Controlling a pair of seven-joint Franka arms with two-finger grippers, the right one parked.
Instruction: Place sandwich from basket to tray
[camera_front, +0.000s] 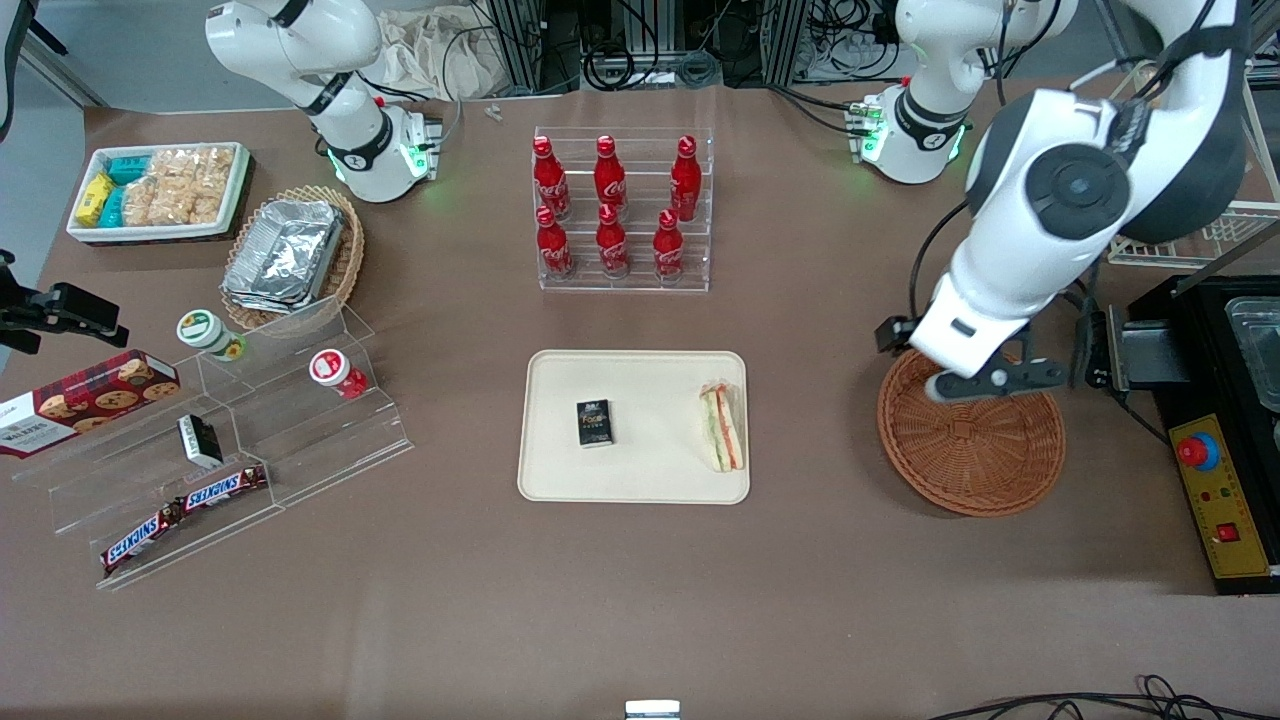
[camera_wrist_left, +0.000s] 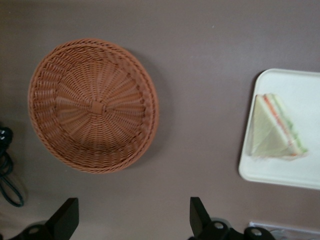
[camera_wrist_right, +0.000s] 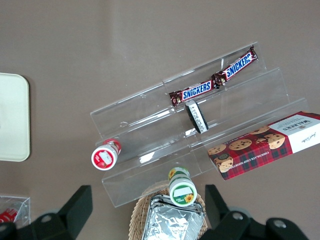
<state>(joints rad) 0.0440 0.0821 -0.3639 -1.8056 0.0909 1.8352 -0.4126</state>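
Observation:
The sandwich lies on the cream tray, by the tray's edge toward the working arm's end, beside a small black box. The reddish-brown wicker basket stands empty on the table toward the working arm's end. My left gripper hovers above the basket's rim farthest from the front camera, open and empty. In the left wrist view the open gripper is over bare table, with the empty basket and the sandwich on the tray in sight.
A clear rack of red cola bottles stands farther from the front camera than the tray. A black machine with a red button sits beside the basket. A stepped acrylic shelf of snacks, a tan basket of foil containers and a white snack bin lie toward the parked arm's end.

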